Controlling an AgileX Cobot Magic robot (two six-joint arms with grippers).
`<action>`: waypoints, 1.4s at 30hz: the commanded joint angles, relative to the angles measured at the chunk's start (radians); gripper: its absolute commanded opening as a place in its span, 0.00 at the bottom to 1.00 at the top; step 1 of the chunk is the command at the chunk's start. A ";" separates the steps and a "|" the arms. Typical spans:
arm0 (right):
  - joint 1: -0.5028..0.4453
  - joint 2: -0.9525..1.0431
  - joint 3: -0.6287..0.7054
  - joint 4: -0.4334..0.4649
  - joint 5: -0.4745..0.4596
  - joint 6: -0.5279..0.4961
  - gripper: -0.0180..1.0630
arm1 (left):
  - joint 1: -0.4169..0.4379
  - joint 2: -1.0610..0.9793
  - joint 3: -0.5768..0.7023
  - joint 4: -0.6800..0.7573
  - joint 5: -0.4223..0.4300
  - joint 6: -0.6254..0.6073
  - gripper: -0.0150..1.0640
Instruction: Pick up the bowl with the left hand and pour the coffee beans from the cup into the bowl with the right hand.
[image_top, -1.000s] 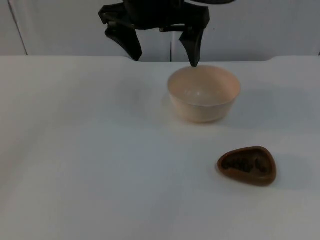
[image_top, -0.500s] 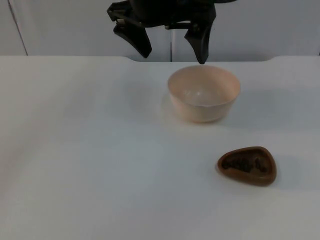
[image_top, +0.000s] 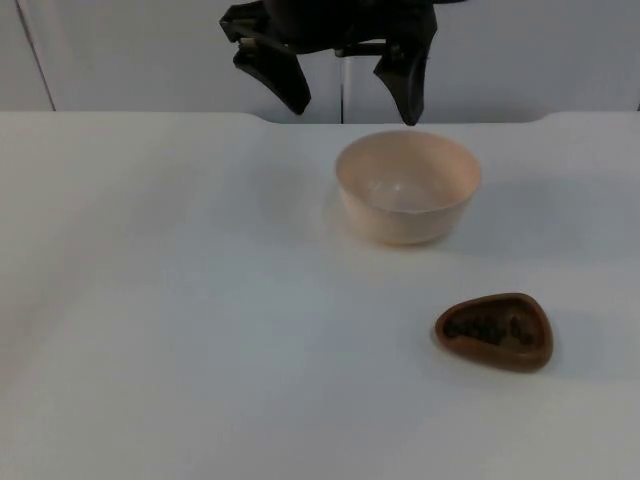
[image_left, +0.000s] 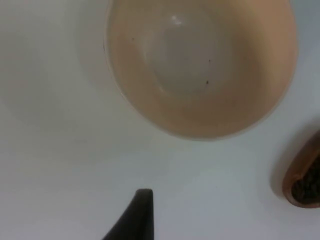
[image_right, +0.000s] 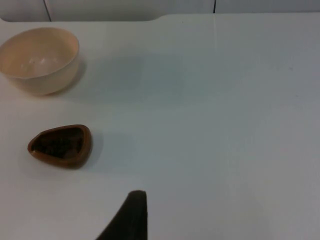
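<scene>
left gripper (image_top: 345, 85) hangs released, fingers spread, just behind and above the bowl (image_top: 407, 186), which stands mid-worktop (image_top: 180, 330), untouched. cup (image_top: 494, 331) of beans sits nearer front-right. right gripper waits; fingers open.

A pale peach bowl (image_top: 408, 186) stands upright and empty on the white bench (image_top: 180, 330), near its far edge. Well apart, nearer the camera, a brown rounded-triangular cup (image_top: 494, 331) sits upright, holding dark coffee beans (image_top: 487, 328).
</scene>
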 joint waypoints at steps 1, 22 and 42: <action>-0.006 -0.004 0.003 -0.002 -0.006 -0.001 0.99 | -0.005 -0.007 -0.006 -0.013 -0.022 -0.007 0.99; -0.006 -0.004 0.003 -0.002 -0.006 -0.001 0.99 | -0.011 0.000 -0.006 0.132 -0.083 -0.185 0.99; -0.006 -0.004 0.003 -0.004 -0.006 -0.001 0.99 | 0.031 0.336 -0.330 0.164 0.034 -0.425 0.99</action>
